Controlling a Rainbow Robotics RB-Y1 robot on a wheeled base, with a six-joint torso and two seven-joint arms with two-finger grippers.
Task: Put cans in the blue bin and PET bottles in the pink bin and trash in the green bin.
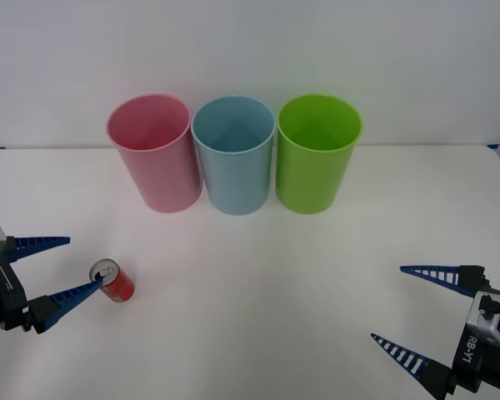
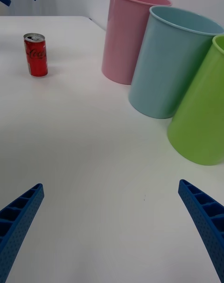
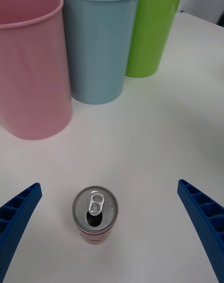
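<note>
While the can (image 1: pixel 114 281) stood upright on the table (image 1: pixel 258 283), well in front of the pink bin (image 1: pixel 153 152), the left gripper (image 1: pixel 57 268) hung over it with fingers spread wide and nothing between them. The can was short and red, with black script on its side, a silver top and an opened pull-tab. The blue bin (image 1: pixel 234 154) stood just right of the pink bin, with the green bin (image 1: pixel 315 152) beyond it. The right gripper (image 1: pixel 417 312) was open and empty, far right of the can.

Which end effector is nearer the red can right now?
Left. The left end effector is open right beside the can; the right end effector is open far across the table.
</note>
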